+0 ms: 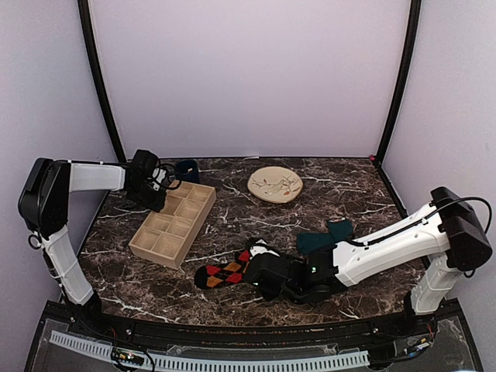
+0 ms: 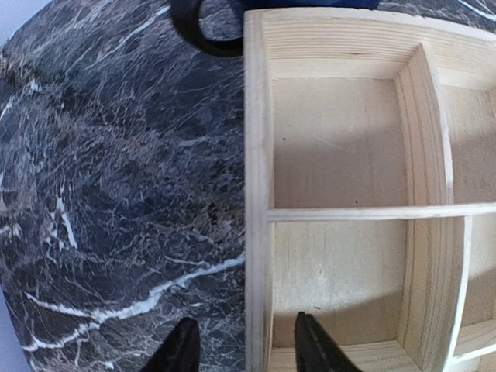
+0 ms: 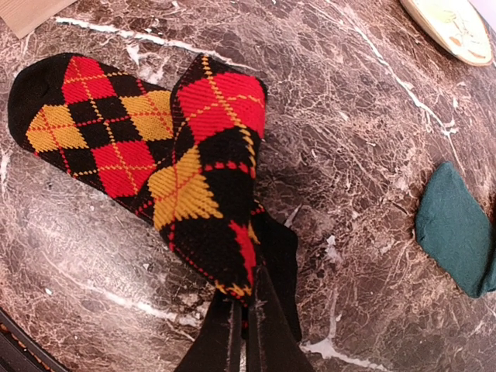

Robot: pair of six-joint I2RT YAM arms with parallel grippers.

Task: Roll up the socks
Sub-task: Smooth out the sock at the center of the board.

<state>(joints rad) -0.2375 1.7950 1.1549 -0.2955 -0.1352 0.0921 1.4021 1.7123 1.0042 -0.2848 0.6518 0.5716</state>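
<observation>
The black argyle socks (image 3: 108, 124), with red, orange and yellow diamonds, lie on the marble near the front (image 1: 221, 273). One sock lies flat and the other is folded over it, its end lifted. My right gripper (image 3: 246, 298) is shut on that lifted end, and in the top view it (image 1: 254, 267) sits at the socks' right side. The teal-green socks (image 1: 325, 236) lie bunched to the right (image 3: 457, 232), behind the right arm. My left gripper (image 2: 248, 353) is open at the back left (image 1: 159, 190), its fingers (image 2: 184, 349) straddling a wooden tray's wall without gripping it.
A wooden compartment tray (image 1: 147, 240) lies slanted at the left (image 2: 257, 155), and a dark mug (image 1: 186, 169) stands behind it, its handle (image 2: 205, 35) in the left wrist view. A round patterned plate (image 1: 275, 184) sits at the back centre (image 3: 453, 27).
</observation>
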